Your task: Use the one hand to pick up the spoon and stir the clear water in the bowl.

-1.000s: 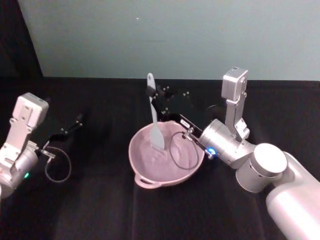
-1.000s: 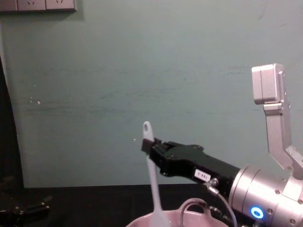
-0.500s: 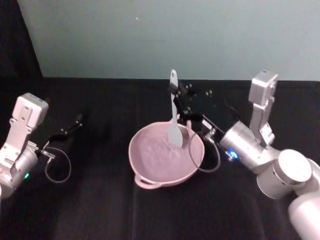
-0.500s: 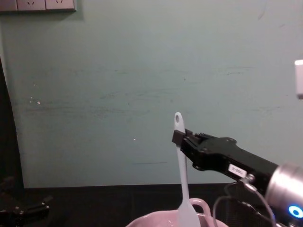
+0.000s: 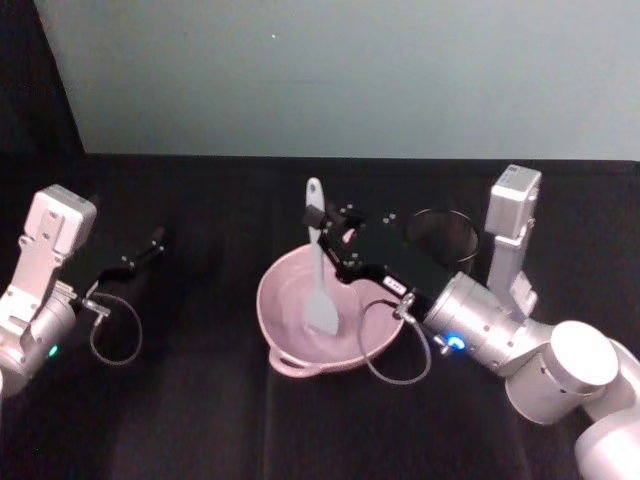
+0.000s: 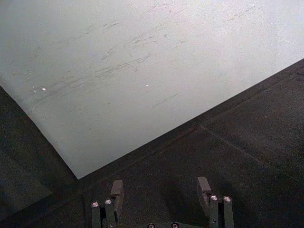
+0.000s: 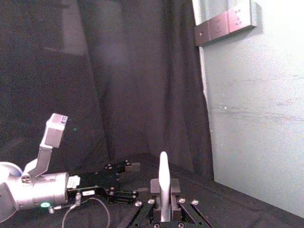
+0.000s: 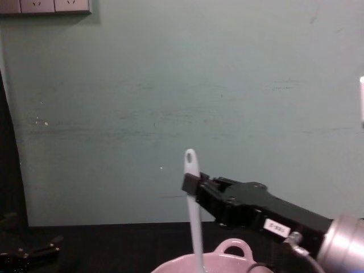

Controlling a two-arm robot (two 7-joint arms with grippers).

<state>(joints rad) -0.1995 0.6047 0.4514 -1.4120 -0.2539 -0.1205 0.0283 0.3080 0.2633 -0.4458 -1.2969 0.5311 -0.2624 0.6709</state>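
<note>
One pincer does the work: the right gripper [image 5: 325, 232] is clamped on the upper handle of the spoon [image 5: 319, 275]. The holed end pokes up above its fingertips, and the scoop hangs below them inside the bowl [image 5: 268, 322]. The bowl sits directly beneath the gripper's tips, its loop handle [image 8: 234, 248] just under the gripper's body. A black mesh cup [image 5: 445, 235] stands just behind that body. The left gripper [image 5: 150, 245] is parked well apart to the working gripper's left, its fingers apart and holding nothing. I judge the stirring to be under way, though I cannot make out the water's surface. The grip is high on a long, slim handle, so drag on the scoop could twist the spoon between the pads. A wide sweep could strike the rim and shove the bowl or slop water. The cable [image 5: 385, 362] looping under the wrist could catch the near rim, and a backward swing could knock the cup.
</note>
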